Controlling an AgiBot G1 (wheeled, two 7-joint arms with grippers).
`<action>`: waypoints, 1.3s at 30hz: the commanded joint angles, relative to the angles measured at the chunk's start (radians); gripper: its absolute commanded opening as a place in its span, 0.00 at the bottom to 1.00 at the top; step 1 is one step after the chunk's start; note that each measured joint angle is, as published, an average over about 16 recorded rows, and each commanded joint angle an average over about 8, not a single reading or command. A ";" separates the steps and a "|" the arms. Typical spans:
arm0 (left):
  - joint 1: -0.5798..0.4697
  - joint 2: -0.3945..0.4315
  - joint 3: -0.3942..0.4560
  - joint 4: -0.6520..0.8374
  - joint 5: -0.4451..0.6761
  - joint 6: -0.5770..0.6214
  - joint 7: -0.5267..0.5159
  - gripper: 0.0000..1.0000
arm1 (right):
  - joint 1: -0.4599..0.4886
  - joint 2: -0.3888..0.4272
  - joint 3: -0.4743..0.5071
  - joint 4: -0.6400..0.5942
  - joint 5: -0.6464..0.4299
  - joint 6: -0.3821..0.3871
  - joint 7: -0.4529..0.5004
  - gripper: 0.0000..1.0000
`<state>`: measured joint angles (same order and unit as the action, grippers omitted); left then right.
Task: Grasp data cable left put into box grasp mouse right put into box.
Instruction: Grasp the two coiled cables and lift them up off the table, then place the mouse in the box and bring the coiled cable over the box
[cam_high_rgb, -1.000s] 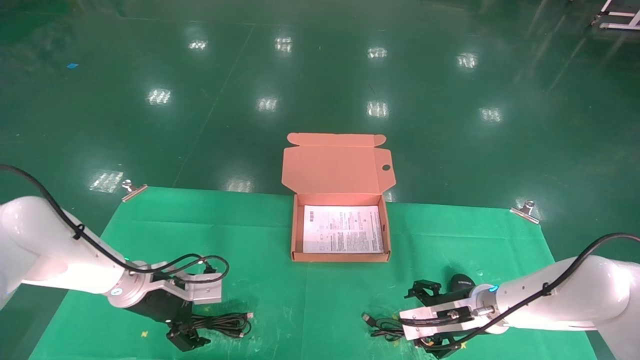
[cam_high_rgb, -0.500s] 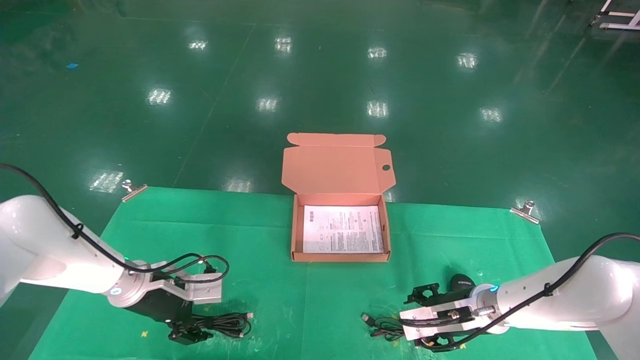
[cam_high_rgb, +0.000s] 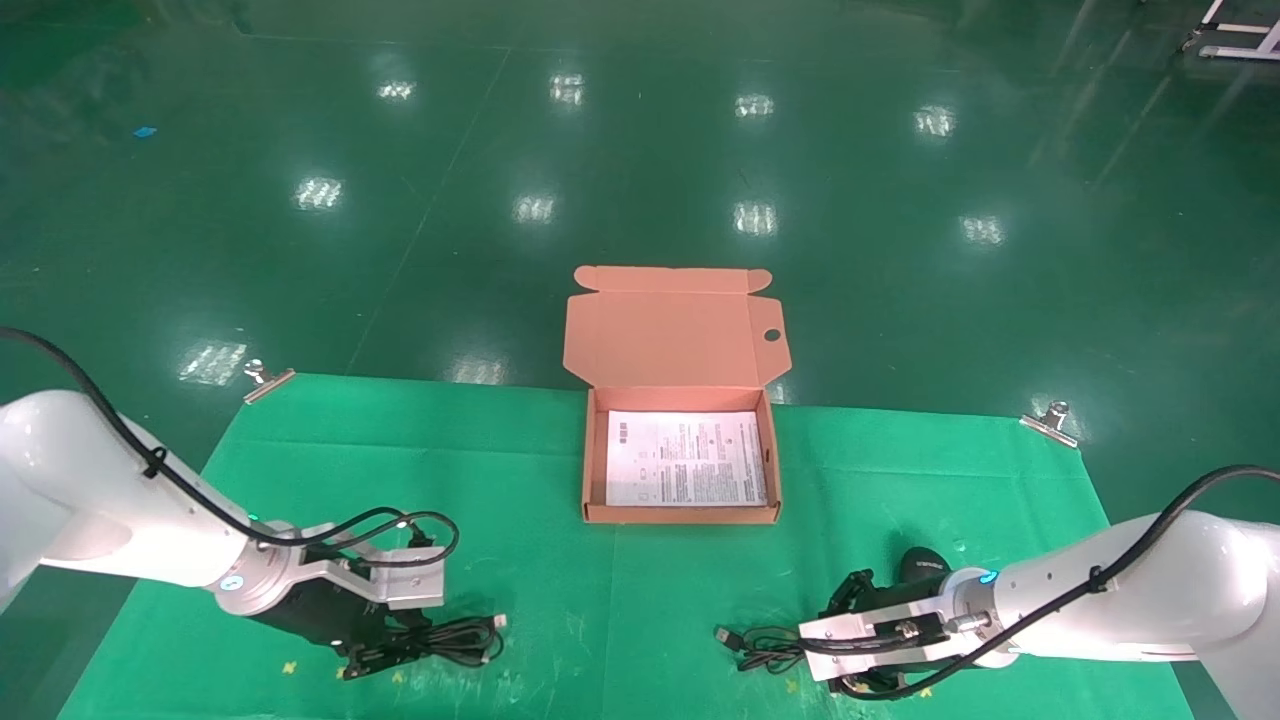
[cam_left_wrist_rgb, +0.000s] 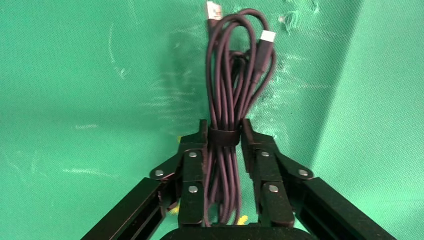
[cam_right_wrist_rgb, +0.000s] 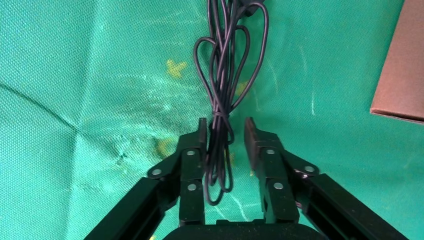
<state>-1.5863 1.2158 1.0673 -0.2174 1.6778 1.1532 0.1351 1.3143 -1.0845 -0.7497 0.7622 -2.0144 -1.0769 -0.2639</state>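
From the head view your left gripper has dropped onto the data cable while the box holds only a printed sheet, the left wrist view shows it clamped on the bundle, so lift next, and the right gripper is only half-closed around the mouse cord.

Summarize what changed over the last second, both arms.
The left gripper has closed on the data cable, its fingers now pressed against the bundle at the strap; the cable's plug end shifted slightly. The right gripper has come down around the mouse cord, jaws narrowed but with a gap on one side; the cord's plug end slid a little to the robot's left. The mouse, the box and its printed sheet stayed put.
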 joint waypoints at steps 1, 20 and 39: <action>0.000 0.000 0.000 0.000 0.000 0.000 0.000 0.00 | 0.000 0.000 0.000 0.000 0.000 0.000 0.000 0.00; -0.173 -0.103 0.068 -0.215 0.139 0.061 -0.048 0.00 | 0.231 0.107 0.095 -0.019 0.038 -0.055 0.154 0.00; -0.287 -0.100 0.009 -0.568 0.278 -0.292 -0.293 0.00 | 0.523 -0.130 0.195 -0.084 0.159 0.059 0.216 0.00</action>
<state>-1.8732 1.1122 1.0758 -0.7815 1.9397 0.8790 -0.1405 1.8327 -1.2035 -0.5537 0.6790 -1.8533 -1.0254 -0.0534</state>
